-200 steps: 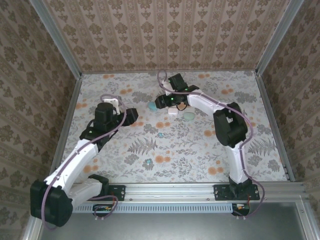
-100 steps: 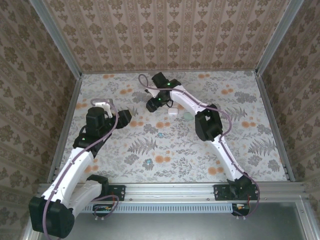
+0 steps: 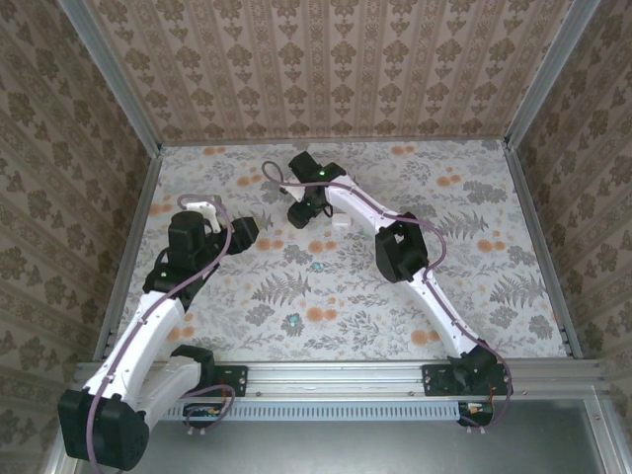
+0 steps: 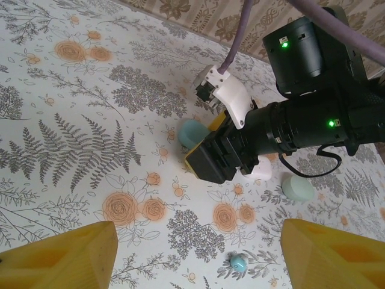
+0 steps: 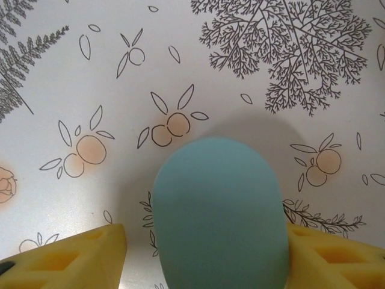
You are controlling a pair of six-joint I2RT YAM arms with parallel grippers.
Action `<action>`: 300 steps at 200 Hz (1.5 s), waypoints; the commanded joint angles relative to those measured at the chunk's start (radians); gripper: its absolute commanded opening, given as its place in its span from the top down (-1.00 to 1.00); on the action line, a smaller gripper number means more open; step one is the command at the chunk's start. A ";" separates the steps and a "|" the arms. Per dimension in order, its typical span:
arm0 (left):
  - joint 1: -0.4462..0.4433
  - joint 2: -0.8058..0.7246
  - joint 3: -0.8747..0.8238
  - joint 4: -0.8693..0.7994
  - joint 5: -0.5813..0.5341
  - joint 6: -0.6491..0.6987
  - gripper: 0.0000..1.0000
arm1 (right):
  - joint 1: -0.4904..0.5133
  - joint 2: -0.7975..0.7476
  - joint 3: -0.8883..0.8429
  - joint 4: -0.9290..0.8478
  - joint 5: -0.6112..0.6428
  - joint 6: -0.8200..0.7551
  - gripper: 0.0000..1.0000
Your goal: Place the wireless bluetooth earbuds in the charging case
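A rounded teal charging case [image 5: 219, 211] lies on the flowered table between the yellow fingers of my right gripper [image 5: 207, 256]. That gripper is open: table shows between the case and the left finger [image 5: 66, 256], while the right finger [image 5: 334, 256] sits right at the case's side. In the left wrist view the right gripper [image 4: 207, 161] stands over the same case [image 4: 190, 132]. A tiny teal earbud [image 4: 239, 262] lies on the table, well below and ahead of the fingertips of my open left gripper [image 4: 198, 256], touching neither. From above, that earbud [image 3: 316, 266] rests right of the left gripper [image 3: 247, 232].
A pale mint case [image 4: 298, 188] and a small white piece [image 4: 262, 171] lie just beyond the right gripper. A second small earbud [image 3: 292, 319] rests nearer the front of the table. Patterned walls close in the table [image 3: 474, 296] on three sides.
The right arm has swung its gripper leftward onto the teal case. The left arm has pulled back a little to the left.
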 commanded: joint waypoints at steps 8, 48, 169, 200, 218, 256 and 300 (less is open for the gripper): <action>0.010 -0.007 -0.012 -0.002 0.019 -0.021 -0.45 | -0.002 0.025 0.030 -0.023 -0.003 0.004 -0.10; 0.010 -0.006 -0.010 -0.001 0.019 -0.032 -0.44 | -0.003 -0.019 0.023 -0.041 -0.043 0.018 0.33; -0.091 0.220 0.178 0.209 0.359 -0.298 -0.48 | -0.047 -1.206 -1.375 0.726 -0.380 0.016 0.36; -0.224 0.289 0.275 0.200 0.373 -0.292 -0.51 | -0.048 -1.432 -1.579 0.821 -0.339 -0.006 0.35; -0.290 0.326 0.315 0.176 0.371 -0.268 -0.51 | -0.048 -1.518 -1.648 0.850 -0.310 -0.011 0.34; -0.383 0.399 0.358 0.177 0.354 -0.249 -0.49 | -0.047 -1.595 -1.683 0.845 -0.296 -0.004 0.33; -0.429 0.456 0.405 0.161 0.358 -0.231 -0.41 | -0.047 -1.597 -1.684 0.855 -0.282 0.004 0.32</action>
